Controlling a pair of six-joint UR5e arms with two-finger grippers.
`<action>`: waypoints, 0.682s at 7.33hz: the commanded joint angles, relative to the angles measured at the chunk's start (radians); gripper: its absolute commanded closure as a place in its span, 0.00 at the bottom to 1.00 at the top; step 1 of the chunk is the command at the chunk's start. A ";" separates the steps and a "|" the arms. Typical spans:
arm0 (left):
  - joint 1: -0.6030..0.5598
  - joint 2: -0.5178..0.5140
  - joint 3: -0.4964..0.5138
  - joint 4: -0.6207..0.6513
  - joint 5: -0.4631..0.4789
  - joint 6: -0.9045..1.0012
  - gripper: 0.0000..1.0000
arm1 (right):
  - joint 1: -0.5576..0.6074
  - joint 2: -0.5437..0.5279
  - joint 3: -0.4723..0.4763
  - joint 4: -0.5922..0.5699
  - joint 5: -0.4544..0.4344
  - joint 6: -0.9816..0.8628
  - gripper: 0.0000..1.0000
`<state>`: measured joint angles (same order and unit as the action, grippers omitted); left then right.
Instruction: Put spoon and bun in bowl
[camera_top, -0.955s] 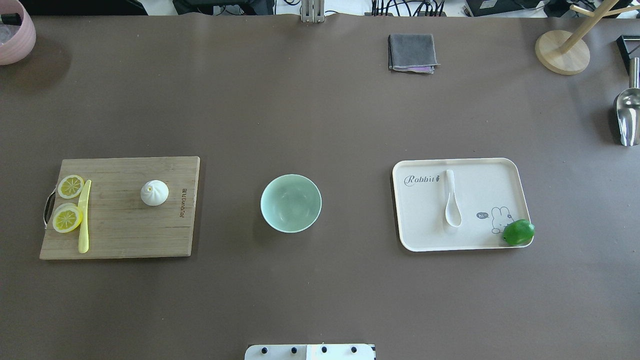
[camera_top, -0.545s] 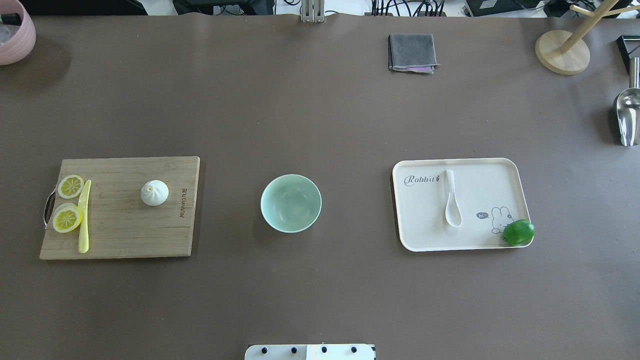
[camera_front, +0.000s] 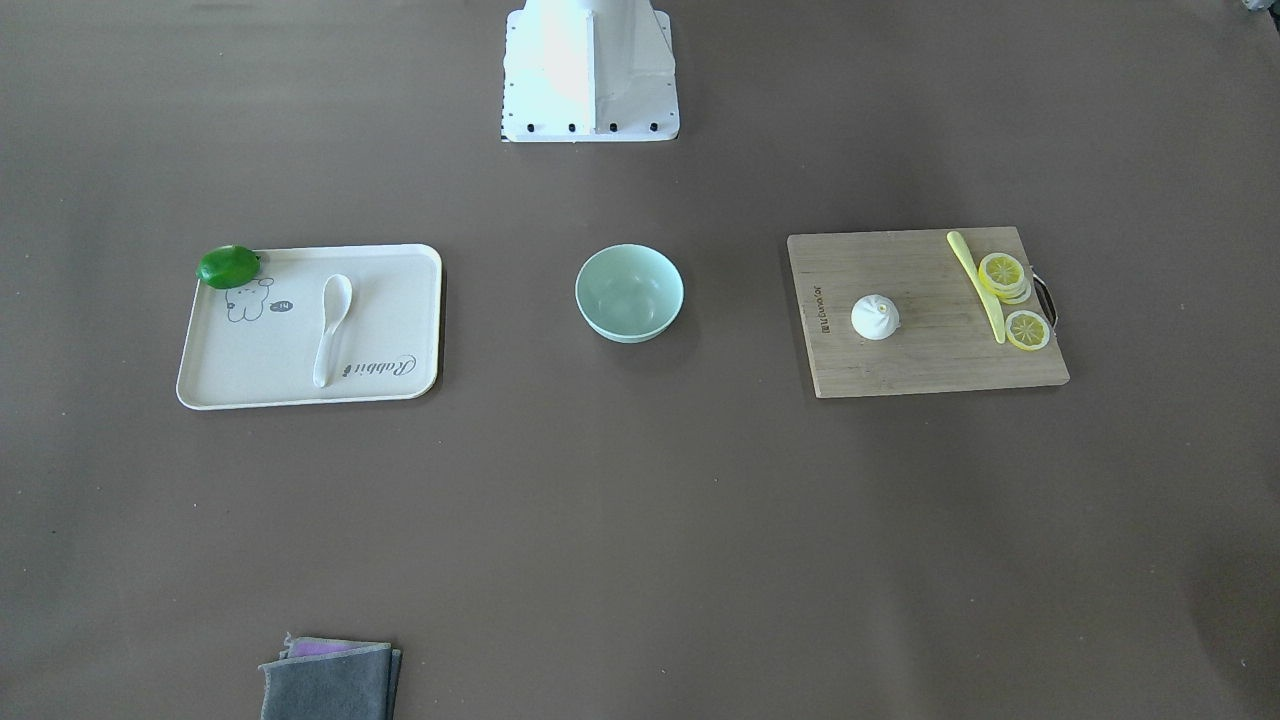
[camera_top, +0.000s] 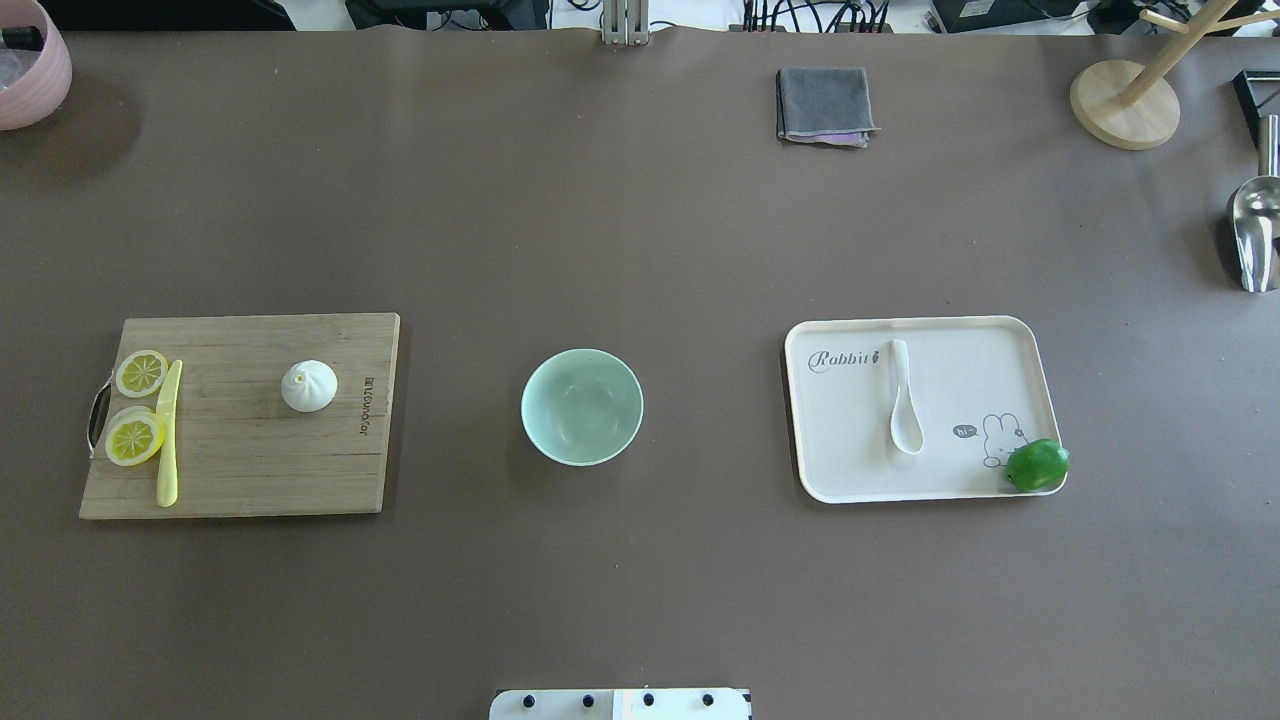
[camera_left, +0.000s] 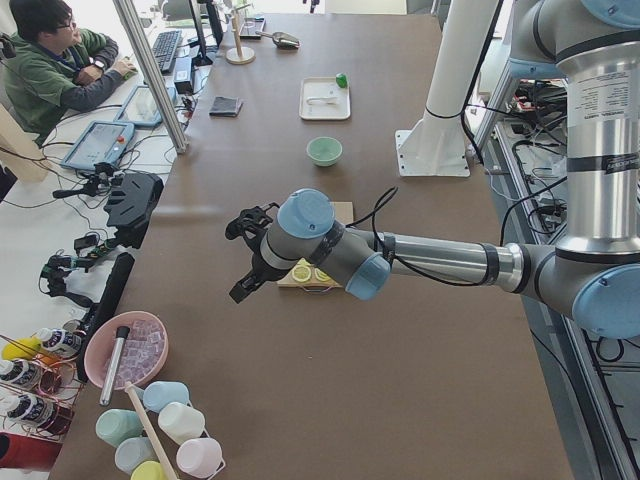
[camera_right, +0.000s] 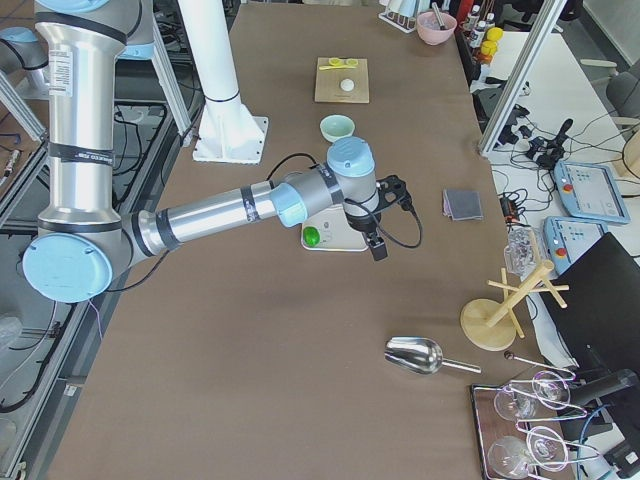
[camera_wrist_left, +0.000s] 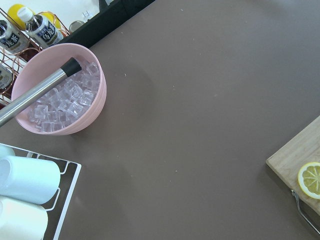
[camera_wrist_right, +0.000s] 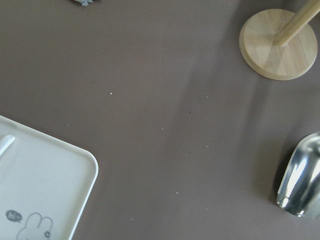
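The white spoon (camera_top: 903, 400) lies on a cream tray (camera_top: 990, 370) at the right, but at the left in the front view (camera_front: 333, 322). The white bun (camera_top: 309, 386) sits on a wooden cutting board (camera_top: 240, 470) at the left. The empty mint-green bowl (camera_top: 581, 406) stands between them at the table's middle. My left gripper (camera_left: 240, 262) shows only in the left side view, held above the table past the board's end. My right gripper (camera_right: 392, 222) shows only in the right side view, above the table just past the tray. Both are open.
A green lime (camera_top: 1037, 465) sits on the tray's corner. A yellow-green knife (camera_top: 168, 432) and lemon slices (camera_top: 135, 437) lie on the board. A grey cloth (camera_top: 824, 104), wooden stand (camera_top: 1122, 103), metal scoop (camera_top: 1255, 230) and pink ice bowl (camera_wrist_left: 60, 97) stand around the edges.
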<state>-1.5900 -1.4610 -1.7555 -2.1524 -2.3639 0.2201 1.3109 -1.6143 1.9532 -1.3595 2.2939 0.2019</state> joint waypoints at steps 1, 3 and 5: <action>0.059 0.001 0.019 -0.049 -0.006 -0.147 0.02 | -0.222 0.048 0.003 0.054 -0.074 0.352 0.00; 0.082 -0.002 0.016 -0.049 -0.005 -0.180 0.02 | -0.480 0.050 0.003 0.108 -0.361 0.616 0.00; 0.084 -0.001 0.016 -0.047 -0.005 -0.180 0.02 | -0.649 0.094 -0.004 0.108 -0.518 0.900 0.01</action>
<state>-1.5083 -1.4624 -1.7393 -2.2001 -2.3686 0.0425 0.7716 -1.5434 1.9517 -1.2549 1.8870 0.9254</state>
